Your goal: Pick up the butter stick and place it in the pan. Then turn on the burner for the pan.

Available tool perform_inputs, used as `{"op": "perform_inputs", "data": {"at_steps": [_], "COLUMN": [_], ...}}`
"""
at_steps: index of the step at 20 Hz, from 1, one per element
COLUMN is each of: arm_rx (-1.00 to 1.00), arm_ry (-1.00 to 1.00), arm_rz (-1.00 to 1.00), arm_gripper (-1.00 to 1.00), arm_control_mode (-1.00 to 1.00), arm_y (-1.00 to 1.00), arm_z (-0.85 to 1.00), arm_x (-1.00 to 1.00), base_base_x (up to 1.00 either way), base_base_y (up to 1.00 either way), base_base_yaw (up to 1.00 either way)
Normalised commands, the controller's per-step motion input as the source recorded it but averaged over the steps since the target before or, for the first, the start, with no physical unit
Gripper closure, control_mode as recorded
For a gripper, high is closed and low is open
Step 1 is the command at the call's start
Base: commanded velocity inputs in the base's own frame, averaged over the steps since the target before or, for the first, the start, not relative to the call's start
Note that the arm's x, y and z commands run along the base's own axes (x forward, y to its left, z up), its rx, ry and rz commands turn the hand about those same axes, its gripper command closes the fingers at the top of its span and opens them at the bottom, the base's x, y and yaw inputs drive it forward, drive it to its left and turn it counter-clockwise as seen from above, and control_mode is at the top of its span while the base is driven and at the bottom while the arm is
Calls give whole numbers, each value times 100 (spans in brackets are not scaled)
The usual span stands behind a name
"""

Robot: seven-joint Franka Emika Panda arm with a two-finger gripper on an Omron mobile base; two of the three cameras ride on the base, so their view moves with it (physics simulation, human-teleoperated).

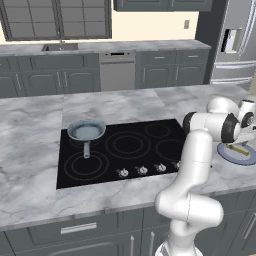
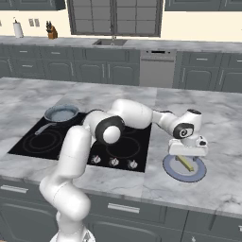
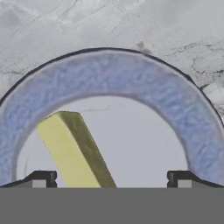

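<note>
The hand view looks straight down on the butter stick [image 3: 74,151], a pale-yellow bar lying at a slant on the white middle of a round plate [image 3: 131,83] with a broad blue-grey rim, which rests on the marbled surface [image 3: 65,26]; we see the hand [image 3: 112,180] with its two dark fingertips [image 3: 41,178] set wide apart at the bottom edge, the butter stick running down between them nearer the one on the picture's left, and we cannot tell from here whether either tip touches it. From the right base view we get what the close view lacks: the arm stretches from the lower left across the black cooktop [image 2: 33,142], and the hand [image 2: 188,152] hangs over the plate [image 2: 172,172], just above the butter stick [image 2: 185,163], on the surface [image 2: 217,184] to the right of the cooktop. In the left base view the arm's white links cover most of the hand, but the pan [image 1: 86,132] shows plainly on the rear left zone of the cooktop [image 1: 67,170], its handle pointing toward the front, well apart from the plate [image 1: 239,159] and the butter stick [image 1: 238,149] at the far right. The row of knobs [image 1: 141,170] sits along the cooktop's front edge.
</note>
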Motion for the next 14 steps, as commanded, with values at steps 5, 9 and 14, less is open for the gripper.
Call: {"op": "perform_inputs", "data": {"at_steps": [5, 9, 14], "arm_rx": [0, 0, 0], "arm_ry": [0, 0, 0], "arm_rz": [0, 0, 0], "arm_gripper": [-100, -100, -100], "arm_control_mode": [-100, -100, -100], "arm_y": [0, 0, 0], "arm_z": [-6, -9, -16], "arm_x": [0, 0, 0], "base_base_x": [0, 0, 0], "base_base_y": [0, 0, 0], "base_base_yaw": [0, 0, 0]}}
